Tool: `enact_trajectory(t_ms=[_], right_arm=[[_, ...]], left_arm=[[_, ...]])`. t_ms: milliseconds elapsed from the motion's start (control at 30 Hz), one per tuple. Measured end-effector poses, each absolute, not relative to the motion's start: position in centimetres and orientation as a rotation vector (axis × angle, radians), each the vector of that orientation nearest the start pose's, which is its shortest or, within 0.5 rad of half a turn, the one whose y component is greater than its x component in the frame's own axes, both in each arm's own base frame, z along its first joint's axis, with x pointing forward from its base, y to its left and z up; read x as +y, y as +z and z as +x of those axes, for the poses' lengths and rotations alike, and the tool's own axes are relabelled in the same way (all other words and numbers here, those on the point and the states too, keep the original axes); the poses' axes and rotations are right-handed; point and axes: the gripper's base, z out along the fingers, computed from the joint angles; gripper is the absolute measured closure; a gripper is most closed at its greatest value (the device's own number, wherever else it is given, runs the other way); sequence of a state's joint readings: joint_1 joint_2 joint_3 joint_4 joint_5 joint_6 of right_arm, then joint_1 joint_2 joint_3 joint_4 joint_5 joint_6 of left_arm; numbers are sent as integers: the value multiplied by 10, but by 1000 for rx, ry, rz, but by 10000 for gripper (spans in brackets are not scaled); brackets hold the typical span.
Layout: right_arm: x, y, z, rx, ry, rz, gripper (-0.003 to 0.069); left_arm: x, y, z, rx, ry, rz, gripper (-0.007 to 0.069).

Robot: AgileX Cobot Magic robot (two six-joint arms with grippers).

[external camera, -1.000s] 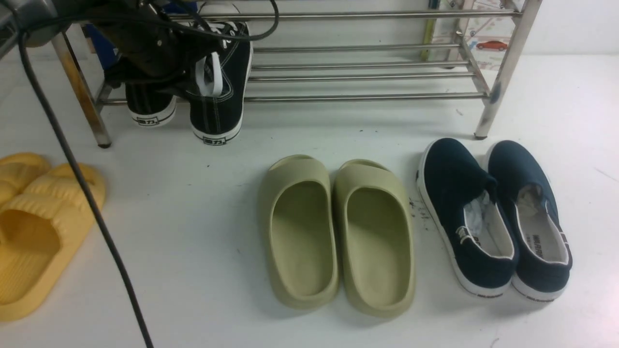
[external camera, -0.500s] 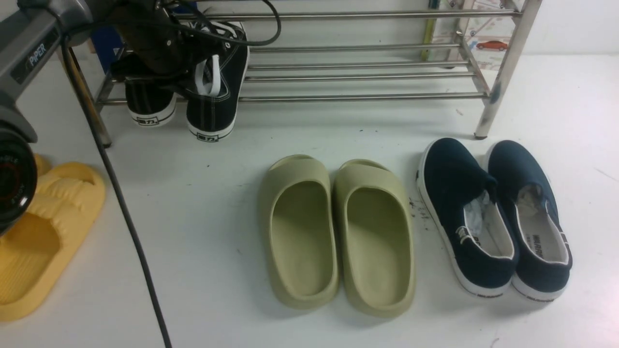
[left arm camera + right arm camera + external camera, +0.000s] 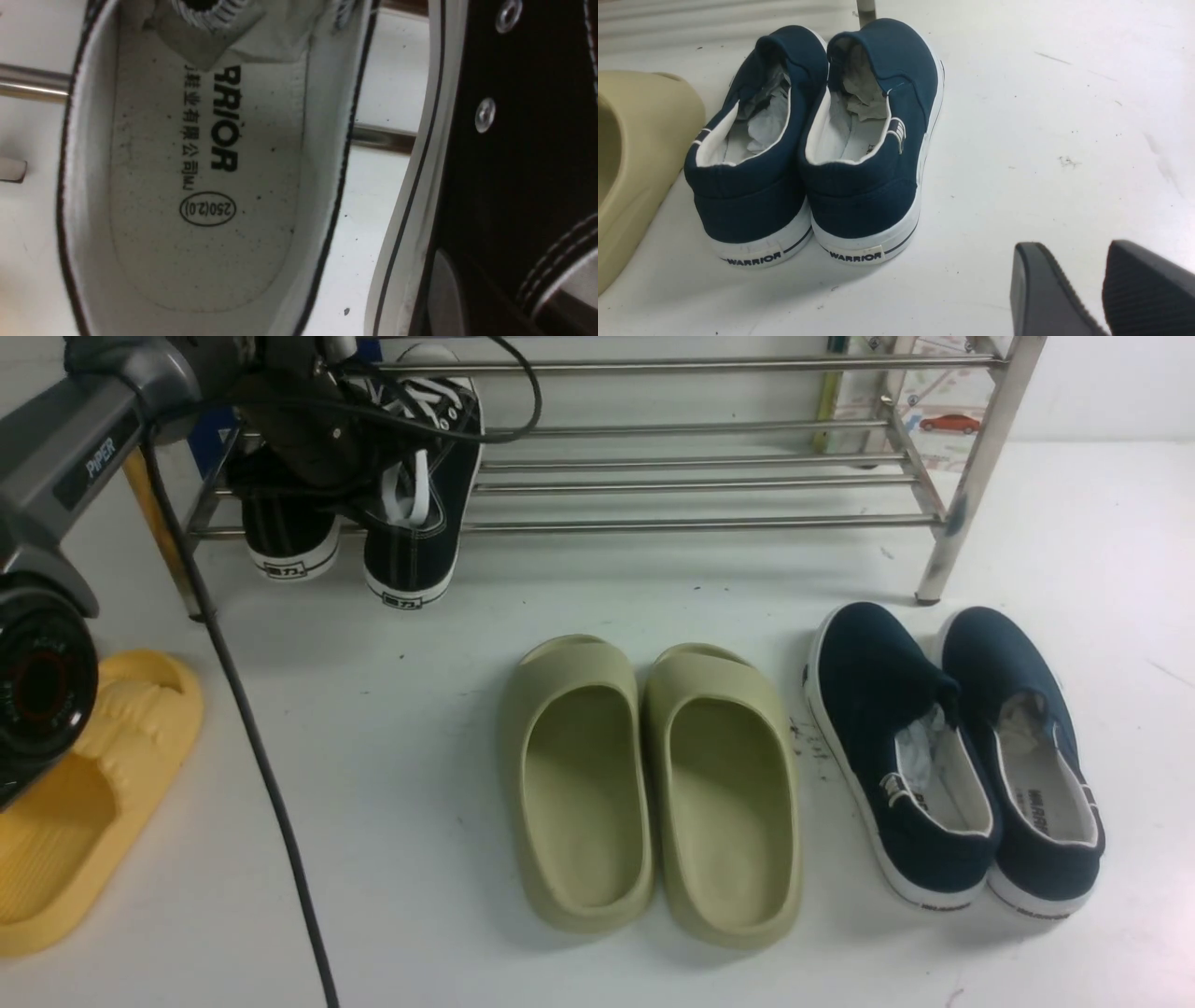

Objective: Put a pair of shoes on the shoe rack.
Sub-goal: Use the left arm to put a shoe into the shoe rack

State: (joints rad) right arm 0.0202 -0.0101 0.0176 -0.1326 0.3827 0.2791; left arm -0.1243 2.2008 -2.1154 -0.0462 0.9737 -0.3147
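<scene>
sneakers: both black canvas sneakers (image 3: 411, 555) sit on the lower shelf of the shoe rack (image 3: 700, 525), at its left end, heels jutting past the front bar.
my left gripper (image 3: 359, 509): clenched, down among the sneakers and against one of them; i cannot tell whether any canvas is pinched.
my right gripper (image 3: 1078, 247): released, fingers a little apart over the white surface (image 3: 1017, 186).
left wrist view only: a printed insole (image 3: 205, 163) with a ringed size mark, crumpled paper (image 3: 261, 28) inside, and shelf bars in the gap between the two sneakers.
front view only: yellow slides (image 3: 121, 756), partly behind my left arm (image 3: 84, 448), whose black cable (image 3: 252, 719) hangs across the surface.
right wrist view only: "warrior" on the heels of the navy slip-ons (image 3: 859, 200).
surface: white, specked and scuffed; olive slides (image 3: 653, 793) stand side by side in the middle, navy slip-ons to their right.
room: pale wall (image 3: 1111, 387) behind; a panel with a red car picture (image 3: 950, 423) shows through the rack's right end.
</scene>
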Motion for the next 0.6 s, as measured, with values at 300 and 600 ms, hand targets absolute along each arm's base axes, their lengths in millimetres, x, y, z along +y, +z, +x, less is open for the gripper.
enact_trajectory(t_ms=[300,600], right_arm=[[-3,174,52,1864,75,161,419],[-3,174,52,1864,75,161,419]], left_arm=[[-66,285,500,2458,-248,-253,431],[-64,305,483,2519,-228,-238,358]])
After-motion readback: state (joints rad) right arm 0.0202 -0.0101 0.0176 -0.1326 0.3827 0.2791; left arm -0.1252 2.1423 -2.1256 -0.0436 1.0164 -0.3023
